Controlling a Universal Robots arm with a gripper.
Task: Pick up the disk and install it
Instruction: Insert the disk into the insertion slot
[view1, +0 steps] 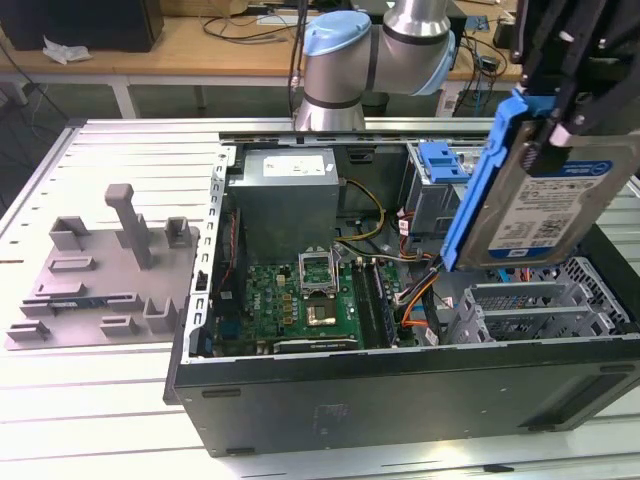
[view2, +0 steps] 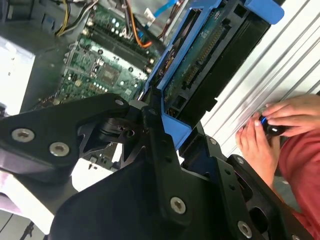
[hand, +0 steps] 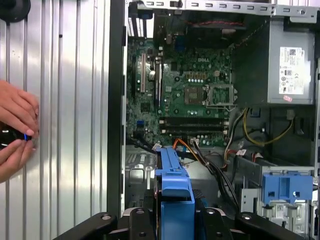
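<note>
A slatted metal worktop (view1: 100, 420) carries an open computer case (view1: 400, 400). At the exterior view's upper right, above the case, the gripper (view1: 556, 125), cut off by the frame edge, is clamped on the disk (view1: 560, 205). The disk's white-and-blue label faces the camera, its print illegible. Its long axis stands steep, with the lower end leaning toward the exterior view's left.

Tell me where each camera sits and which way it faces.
Exterior view: off the arm, looking down into the computer case; arm and gripper holding the disk show.
First wrist view: at the wrist, facing into the case; gripper shows.
Second wrist view: at the wrist, facing along the gripper.
Both share disk, motherboard, a person's hands.
</note>
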